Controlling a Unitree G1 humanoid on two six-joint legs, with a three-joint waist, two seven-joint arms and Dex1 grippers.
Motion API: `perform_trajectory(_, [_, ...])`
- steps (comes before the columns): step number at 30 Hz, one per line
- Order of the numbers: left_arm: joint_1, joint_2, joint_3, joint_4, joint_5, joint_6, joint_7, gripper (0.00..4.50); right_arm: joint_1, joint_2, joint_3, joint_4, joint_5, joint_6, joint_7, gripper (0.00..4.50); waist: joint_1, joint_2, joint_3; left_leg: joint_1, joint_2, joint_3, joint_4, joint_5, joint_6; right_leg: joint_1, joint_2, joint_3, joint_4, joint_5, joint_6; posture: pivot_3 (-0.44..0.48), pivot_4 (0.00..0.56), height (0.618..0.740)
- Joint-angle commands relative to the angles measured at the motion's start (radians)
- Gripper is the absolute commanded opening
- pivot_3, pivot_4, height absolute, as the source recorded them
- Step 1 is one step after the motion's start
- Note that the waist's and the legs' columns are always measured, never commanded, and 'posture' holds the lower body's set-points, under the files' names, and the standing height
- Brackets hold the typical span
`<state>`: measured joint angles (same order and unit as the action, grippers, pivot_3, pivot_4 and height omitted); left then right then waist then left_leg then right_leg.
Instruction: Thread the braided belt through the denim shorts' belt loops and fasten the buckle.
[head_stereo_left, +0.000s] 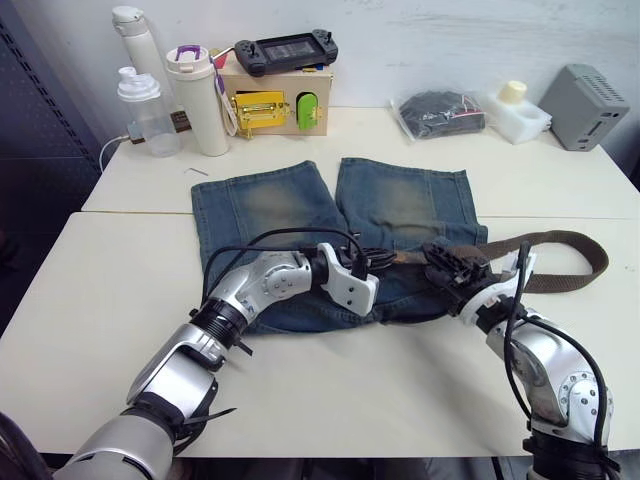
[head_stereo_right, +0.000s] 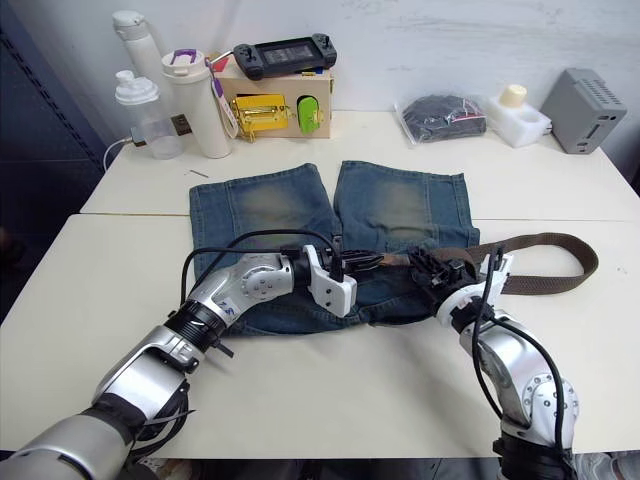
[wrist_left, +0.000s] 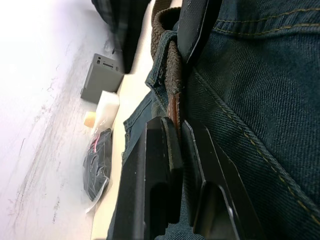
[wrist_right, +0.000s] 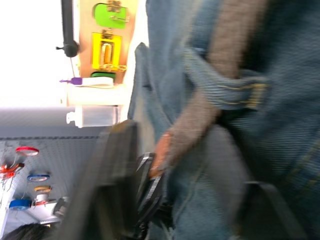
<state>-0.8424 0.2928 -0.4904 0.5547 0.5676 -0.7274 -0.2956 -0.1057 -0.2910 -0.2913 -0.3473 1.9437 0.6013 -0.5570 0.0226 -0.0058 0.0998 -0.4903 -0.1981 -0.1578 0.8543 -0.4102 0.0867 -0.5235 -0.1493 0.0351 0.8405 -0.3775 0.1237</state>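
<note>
Left wrist view: my left claw (wrist_left: 176, 150) pinches the belt (wrist_left: 173, 75) near a loop (wrist_left: 162, 60) on the shorts (wrist_left: 260, 100); my right claw's (head_stereo_left: 450, 266) state I cannot tell.

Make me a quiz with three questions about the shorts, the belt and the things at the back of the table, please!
1. Where does the loose part of the braided belt lie?
A. Off to the robot's right of the denim shorts
B. On top of the wooden box
C. Hanging off the table's front edge

2. How many bottles and cups stand at the back left?
A. One
B. Three
C. Five

3. What is the left tool doing?
A. Resting open on bare table
B. Shut on the belt's end at the waistband
C. Holding a cup

Answers:
1 A, the brown strap curves across the table on that side.
2 B, a tall white bottle, a clear shaker bottle and a white cup with a purple lid.
3 B, the left wrist view shows its fingers pinching the strap.
</note>
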Motion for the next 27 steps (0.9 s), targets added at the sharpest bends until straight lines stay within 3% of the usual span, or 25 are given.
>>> perform_trajectory(1, [-0.009,-0.007,0.008,-0.044,-0.001,-0.024,0.021,0.00,-0.004,0.018,0.012,-0.014,-0.012,-0.032,0.009,0.27,0.000,0.000,0.000,0.000,0.000,0.000,0.000,0.000,0.000,0.000,0.000,0.000,0.000,0.000,0.000,0.000,0.150,0.646])
perform_trajectory(2, [-0.009,-0.006,0.008,-0.046,-0.002,-0.031,0.022,0.00,-0.006,0.025,0.015,-0.014,-0.015,-0.038,0.012,0.06,0.000,0.000,0.000,0.000,0.000,0.000,0.000,0.000,0.000,0.000,0.000,0.000,0.000,0.000,0.000,0.000,0.150,0.646])
perform_trajectory(6, [0.007,-0.010,0.014,-0.052,-0.049,-0.048,0.000,0.00,-0.011,0.041,0.020,-0.015,-0.024,-0.054,0.022,0.06,-0.002,0.000,0.000,0.000,0.000,0.000,0.000,0.000,0.000,-0.001,0.000,0.000,0.002,0.000,0.000,0.000,0.150,0.646])
perform_trajectory(9, [0.045,-0.044,0.029,-0.060,-0.198,0.025,-0.121,1.25,-0.007,0.038,0.022,-0.013,-0.038,-0.052,0.037,0.00,-0.003,0.001,0.000,0.000,-0.001,0.000,0.000,0.000,0.000,-0.004,-0.001,0.001,0.006,0.000,0.000,0.000,0.150,0.646])
perform_trajectory(14, [0.119,-0.153,0.125,-0.165,-0.556,0.358,-0.355,3.38,-0.003,0.025,0.014,0.009,-0.070,-0.054,0.051,0.00,-0.005,0.001,0.000,0.000,-0.001,0.000,0.000,0.000,0.000,-0.009,-0.001,0.001,0.008,0.000,0.000,0.000,0.150,0.646])
perform_trajectory(20, [0.144,-0.162,0.278,-0.388,-0.872,0.774,-0.453,3.38,-0.008,0.005,0.011,0.026,-0.096,-0.040,0.070,0.00,-0.034,0.002,0.000,-0.001,0.000,0.000,-0.002,0.000,-0.001,-0.007,-0.001,0.001,0.009,0.000,0.000,0.000,0.150,0.646])
perform_trajectory(22, [0.166,-0.111,0.343,-0.487,-0.975,0.924,-0.472,3.38,-0.009,-0.007,0.012,0.031,-0.104,-0.028,0.082,0.00,-0.047,0.003,-0.001,0.000,0.001,0.000,-0.003,-0.001,-0.001,-0.007,-0.001,0.001,0.009,0.000,0.000,0.000,0.150,0.646])
perform_trajectory(27, [0.252,0.020,0.430,-0.673,-1.096,1.142,-0.486,3.38,-0.016,-0.024,0.018,0.038,-0.109,-0.007,0.096,0.00,-0.055,0.005,-0.002,0.002,0.001,-0.001,-0.007,-0.001,-0.002,-0.008,0.000,0.000,0.009,0.000,0.000,0.000,0.150,0.646])
